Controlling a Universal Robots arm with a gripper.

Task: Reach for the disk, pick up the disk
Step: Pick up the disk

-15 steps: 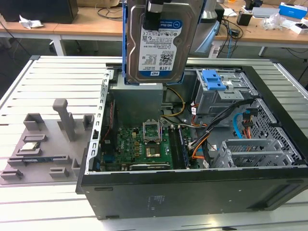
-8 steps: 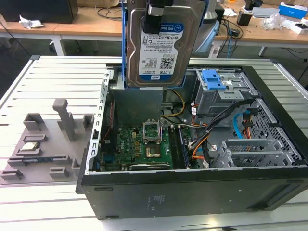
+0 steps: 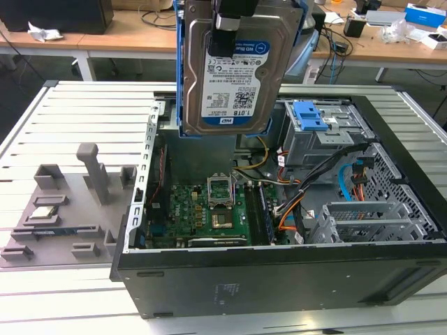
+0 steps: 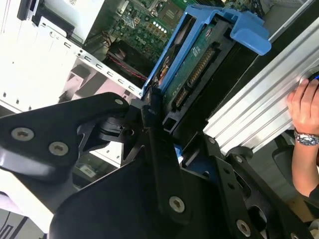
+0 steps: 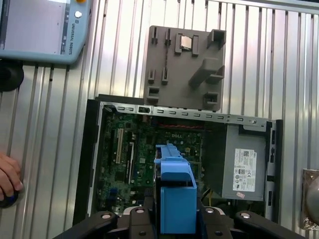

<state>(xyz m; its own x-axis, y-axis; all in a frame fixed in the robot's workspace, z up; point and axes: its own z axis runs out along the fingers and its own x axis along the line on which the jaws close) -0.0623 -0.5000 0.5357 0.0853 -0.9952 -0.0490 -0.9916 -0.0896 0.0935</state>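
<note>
The black pincer (image 4: 152,117) is seen closed on the flat rectangular silver metal disk (image 3: 234,66), which carries a white-and-blue printed label and sits in a blue plastic bracket frame (image 5: 174,199). In the second wrist view the black fingers (image 4: 149,107) are pressed against the near end of the blue frame, beside the row of connector pins. In the exterior view the disk is held upright, label facing the camera, well above the open black desktop computer case (image 3: 279,279) and clear of its walls.

The reach is judged complete, and the pick-up appears done, since the disk hangs free of the case and touches nothing below.

Beneath the disk lie the green motherboard (image 3: 202,213) and bundled cables (image 3: 293,202); the grey metal drive cage with a blue latch (image 3: 314,125) stands toward the exterior view's right. Open room is found above the case rim. On the ribbed silver tabletop (image 3: 77,112), a grey plastic fixture plate (image 3: 63,209) rests toward the exterior view's left, apart from the case. A person's hand (image 4: 305,102) rests on the tabletop edge nearby.
</note>
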